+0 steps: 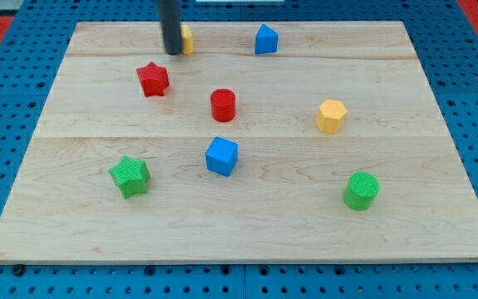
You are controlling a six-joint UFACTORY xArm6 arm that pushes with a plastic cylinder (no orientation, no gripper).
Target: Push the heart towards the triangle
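My tip (173, 52) rests on the board near the view's top, left of centre. A yellow block (187, 38) sits right against the rod's right side. The rod hides much of it, so its shape cannot be made out. A blue block with a pointed top (265, 39), roughly triangular, lies about 90 px to the right of the yellow block, near the board's top edge. A red star (153, 80) lies just below and left of my tip.
A red cylinder (222, 105) stands near the middle, with a blue cube (221, 156) below it. A yellow hexagon (331, 116) is at the right, a green star (129, 176) at lower left, and a green cylinder (361, 190) at lower right. The wooden board (438, 216) lies on a blue perforated base.
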